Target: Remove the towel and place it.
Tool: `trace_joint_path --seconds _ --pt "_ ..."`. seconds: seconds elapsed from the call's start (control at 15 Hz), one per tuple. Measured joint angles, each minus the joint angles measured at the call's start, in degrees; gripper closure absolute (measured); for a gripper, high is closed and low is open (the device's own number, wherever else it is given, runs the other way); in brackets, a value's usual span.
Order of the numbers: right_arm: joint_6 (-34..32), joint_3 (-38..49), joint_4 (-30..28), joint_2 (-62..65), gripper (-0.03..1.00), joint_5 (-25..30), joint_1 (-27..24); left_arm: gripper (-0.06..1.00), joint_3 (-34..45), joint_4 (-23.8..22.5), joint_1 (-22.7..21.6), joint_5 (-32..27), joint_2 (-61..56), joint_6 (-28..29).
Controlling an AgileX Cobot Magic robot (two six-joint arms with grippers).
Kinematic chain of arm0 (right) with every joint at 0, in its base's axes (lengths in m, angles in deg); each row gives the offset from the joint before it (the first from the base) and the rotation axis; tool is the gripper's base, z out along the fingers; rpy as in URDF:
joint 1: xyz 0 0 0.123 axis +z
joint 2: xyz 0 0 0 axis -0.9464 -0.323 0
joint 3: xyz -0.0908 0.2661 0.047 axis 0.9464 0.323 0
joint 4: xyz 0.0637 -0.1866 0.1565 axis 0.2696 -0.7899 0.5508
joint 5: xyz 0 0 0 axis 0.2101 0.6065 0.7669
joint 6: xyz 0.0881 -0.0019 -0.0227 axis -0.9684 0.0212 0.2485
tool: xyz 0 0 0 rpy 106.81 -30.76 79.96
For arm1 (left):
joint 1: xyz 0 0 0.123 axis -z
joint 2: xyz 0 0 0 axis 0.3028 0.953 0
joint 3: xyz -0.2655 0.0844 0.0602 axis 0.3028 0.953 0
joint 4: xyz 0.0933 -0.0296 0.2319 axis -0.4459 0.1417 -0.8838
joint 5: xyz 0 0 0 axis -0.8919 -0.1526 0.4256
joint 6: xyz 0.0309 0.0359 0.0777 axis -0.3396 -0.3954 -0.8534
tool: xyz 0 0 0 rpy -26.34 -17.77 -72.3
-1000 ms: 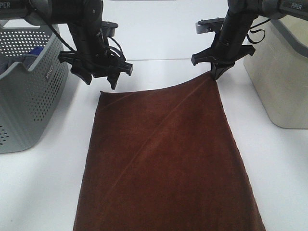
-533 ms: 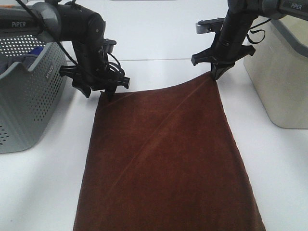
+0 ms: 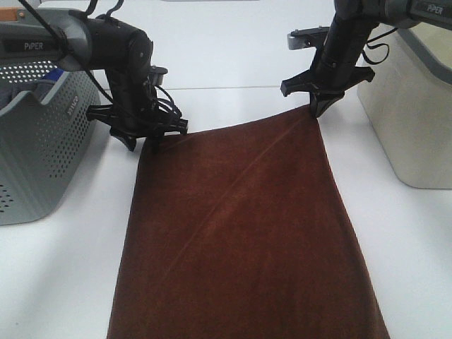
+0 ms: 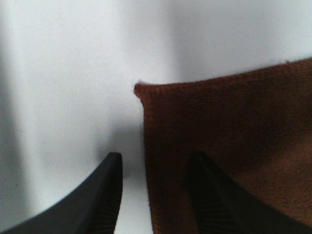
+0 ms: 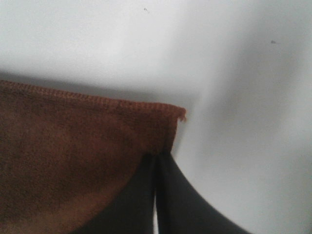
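Observation:
The maroon towel (image 3: 240, 233) lies spread flat on the white table, running from the far middle to the near edge. My left gripper (image 3: 145, 143) is open and low at the towel's far left corner. In the left wrist view (image 4: 156, 156) its jaws straddle the towel's side edge (image 4: 219, 126), one finger over the cloth and one over bare table. My right gripper (image 3: 315, 109) is shut on the towel's far right corner and holds it slightly raised. The right wrist view shows that gripper (image 5: 156, 157) pinching the hemmed corner (image 5: 97, 131).
A grey perforated basket (image 3: 35, 148) stands at the left with a blue cloth (image 3: 44, 86) inside. A beige bin (image 3: 417, 120) stands at the right. The white table (image 3: 233, 63) runs on behind the towel.
My left gripper has come down and slightly left, onto the towel's far left corner. The right gripper and the towel have not moved.

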Motion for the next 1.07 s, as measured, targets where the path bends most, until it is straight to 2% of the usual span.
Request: trace_joint_path --seconds 0.13,0.2,0.27,0.53,0.6,0.73,0.8,1.07 --pt "0.00 0.00 0.00 0.00 0.97 0.00 0.00 0.68 -0.23 0.46 -0.11 0.57 0.17 -0.11" --pt "0.00 0.00 0.06 0.00 0.97 0.00 0.00 0.84 -0.23 0.46 -0.11 1.38 0.23 -2.01" --pt "0.00 0.00 0.11 0.00 0.97 -0.46 0.00 0.93 -0.23 0.40 -0.17 2.41 0.29 -3.55" --pt "0.00 0.00 -1.95 0.00 0.97 -5.10 0.00 0.94 -0.23 -0.63 -0.52 9.85 0.86 -5.44" --pt "0.00 0.00 -1.95 0.00 0.97 -5.10 0.00 0.94 -0.23 -0.63 -0.52 9.85 0.86 -5.44" --pt "0.00 0.00 -3.67 0.00 0.97 -11.17 0.00 0.94 -0.29 -3.27 -0.57 16.50 1.26 -5.39" --pt "0.00 0.00 -3.67 0.00 0.97 -11.17 0.00 0.94 -0.29 -3.27 -0.57 16.50 1.26 -5.39" --pt "0.00 0.00 -4.98 0.00 0.97 -21.43 0.00 0.94 -4.01 -13.01 -1.89 28.30 1.38 3.38"
